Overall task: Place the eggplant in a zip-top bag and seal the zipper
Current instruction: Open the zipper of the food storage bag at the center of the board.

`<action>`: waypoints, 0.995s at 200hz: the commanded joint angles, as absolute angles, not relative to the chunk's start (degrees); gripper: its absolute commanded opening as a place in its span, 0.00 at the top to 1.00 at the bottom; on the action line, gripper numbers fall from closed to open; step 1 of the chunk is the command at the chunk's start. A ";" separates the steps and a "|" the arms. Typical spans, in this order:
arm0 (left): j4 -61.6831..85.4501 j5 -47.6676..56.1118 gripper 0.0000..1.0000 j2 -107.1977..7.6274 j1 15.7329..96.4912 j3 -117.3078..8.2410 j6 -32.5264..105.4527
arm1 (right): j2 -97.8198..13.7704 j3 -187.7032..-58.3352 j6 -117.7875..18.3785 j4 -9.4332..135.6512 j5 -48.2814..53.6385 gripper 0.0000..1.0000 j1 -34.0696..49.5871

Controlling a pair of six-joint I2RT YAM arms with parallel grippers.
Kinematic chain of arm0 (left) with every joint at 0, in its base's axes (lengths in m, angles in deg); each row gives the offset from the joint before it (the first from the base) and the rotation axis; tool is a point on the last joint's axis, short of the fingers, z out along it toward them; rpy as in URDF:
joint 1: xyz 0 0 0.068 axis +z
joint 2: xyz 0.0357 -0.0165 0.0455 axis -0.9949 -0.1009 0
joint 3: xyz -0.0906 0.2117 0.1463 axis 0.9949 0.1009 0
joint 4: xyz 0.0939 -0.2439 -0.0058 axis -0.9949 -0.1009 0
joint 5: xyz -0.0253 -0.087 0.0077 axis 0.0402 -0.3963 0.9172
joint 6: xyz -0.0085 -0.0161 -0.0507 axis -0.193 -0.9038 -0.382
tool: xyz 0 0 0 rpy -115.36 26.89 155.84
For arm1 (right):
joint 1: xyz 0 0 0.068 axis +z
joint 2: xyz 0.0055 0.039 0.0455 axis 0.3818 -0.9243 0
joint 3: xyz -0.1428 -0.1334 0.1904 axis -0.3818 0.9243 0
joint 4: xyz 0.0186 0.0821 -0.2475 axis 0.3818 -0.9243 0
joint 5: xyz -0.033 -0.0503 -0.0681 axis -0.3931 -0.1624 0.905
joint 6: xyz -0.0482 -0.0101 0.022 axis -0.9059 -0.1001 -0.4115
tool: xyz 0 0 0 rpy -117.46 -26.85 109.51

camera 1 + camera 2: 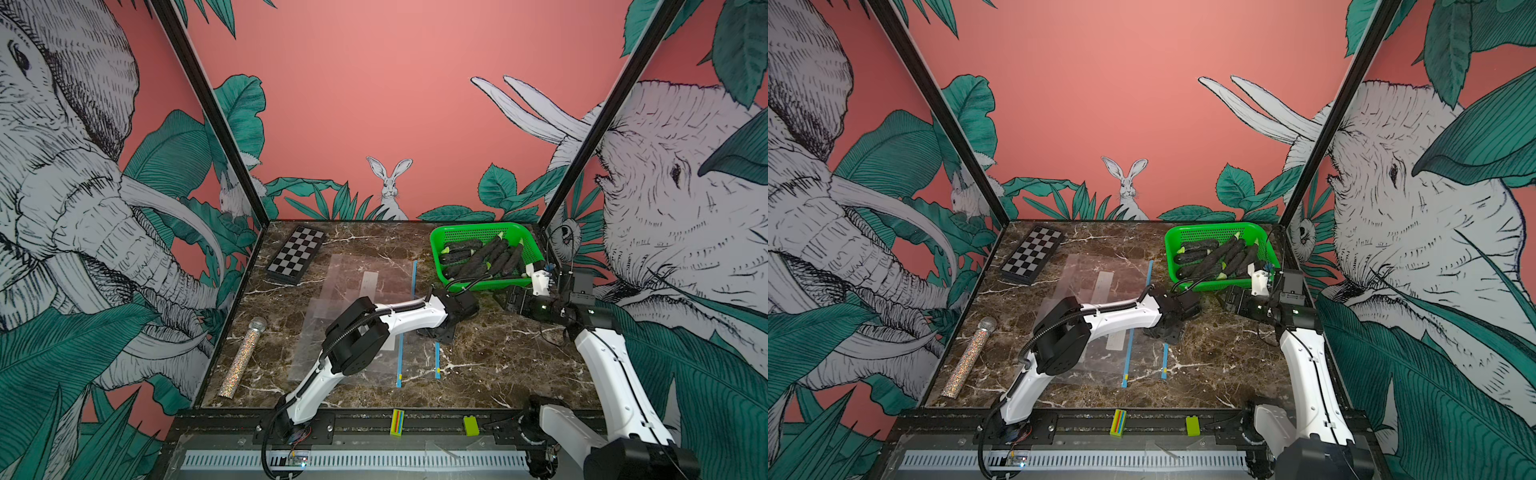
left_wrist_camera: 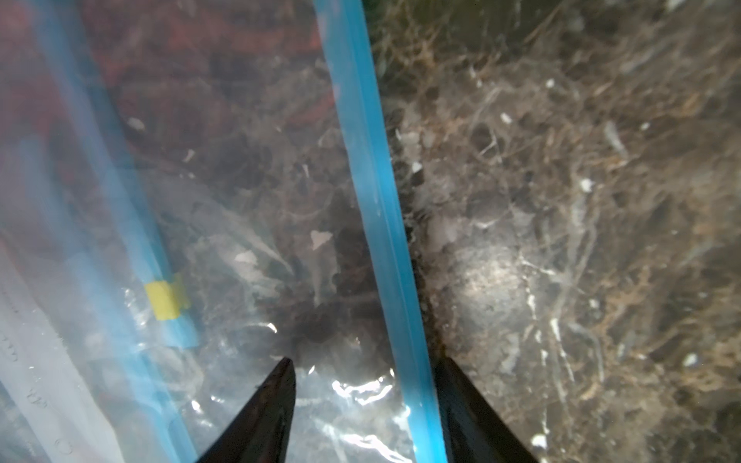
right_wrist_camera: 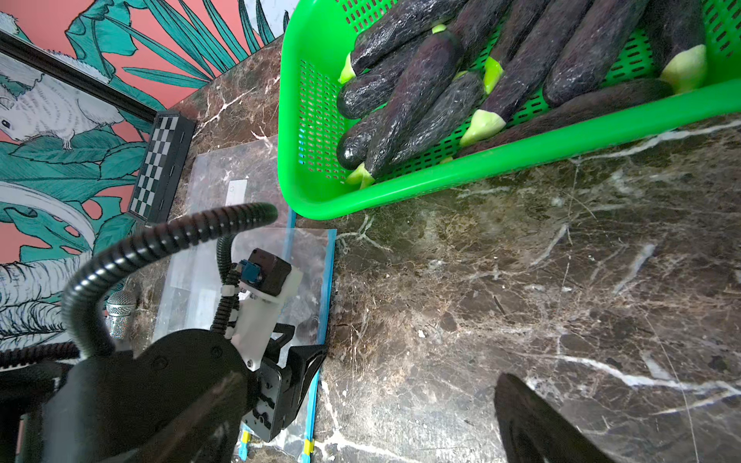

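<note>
Blue zipper strip [image 2: 373, 200] straddled, not yet pinched: bag-opening step
Left claw [image 2: 365, 362] stands spread about the strip of the zip-top bag [image 3: 308, 256], lying beside the green basket [image 3: 521, 156]; right claw [image 1: 510, 300] gapes empty just before that basket, eggplants [image 3: 421, 92] all inside it. Next, probably: pinch and lift the lip.

Long, slender, dark purple eggplants [image 1: 482, 259] with pale green stem ends lie piled roughly lengthwise in a green perforated basket [image 1: 436, 245] at about 1 o'clock on the table [image 1: 498, 365]. Several clear zip-top bags [image 1: 353, 274] lie flat and overlapping from the table's middle toward 6 o'clock. The nearest bag [image 1: 417, 361] has a blue zipper strip [image 1: 437, 359] along its 3 o'clock edge, with a yellow tab [image 1: 437, 370] at the 6 o'clock end. Whether that zipper is pressed closed cannot be told.
</note>
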State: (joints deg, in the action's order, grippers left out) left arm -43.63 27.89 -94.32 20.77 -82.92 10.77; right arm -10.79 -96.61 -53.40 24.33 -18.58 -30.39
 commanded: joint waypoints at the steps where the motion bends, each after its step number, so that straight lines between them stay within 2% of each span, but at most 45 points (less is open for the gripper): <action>1: -43.10 27.93 0.44 -93.95 21.19 -81.71 10.00 | -10.02 -96.11 -53.71 25.60 -18.91 0.05 -30.62; 73: -42.77 28.41 0.62 -93.67 21.28 -81.11 10.36 | -9.76 -96.19 -53.38 25.77 -18.78 0.05 -30.62; 101: -42.75 28.69 0.77 -93.17 21.28 -81.03 10.53 | -9.93 -96.29 -53.38 25.84 -18.88 0.05 -30.62; 142: -42.84 29.09 0.85 -92.50 21.28 -81.09 10.87 | -10.11 -96.25 -53.20 25.95 -19.16 0.05 -30.62; 179: -43.81 29.62 0.99 -90.62 21.28 -81.43 11.13 | -9.58 -96.44 -53.09 25.45 -17.62 0.07 -30.62; 199: -44.54 30.42 1.00 -88.92 21.28 -81.51 11.38 | -9.47 -96.38 -53.14 25.04 -18.11 0.09 -30.62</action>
State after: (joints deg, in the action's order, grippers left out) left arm -41.62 28.55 -93.71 20.99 -82.18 11.49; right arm -10.48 -96.61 -53.26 24.57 -18.32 -30.39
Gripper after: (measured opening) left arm 0.050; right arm 0.922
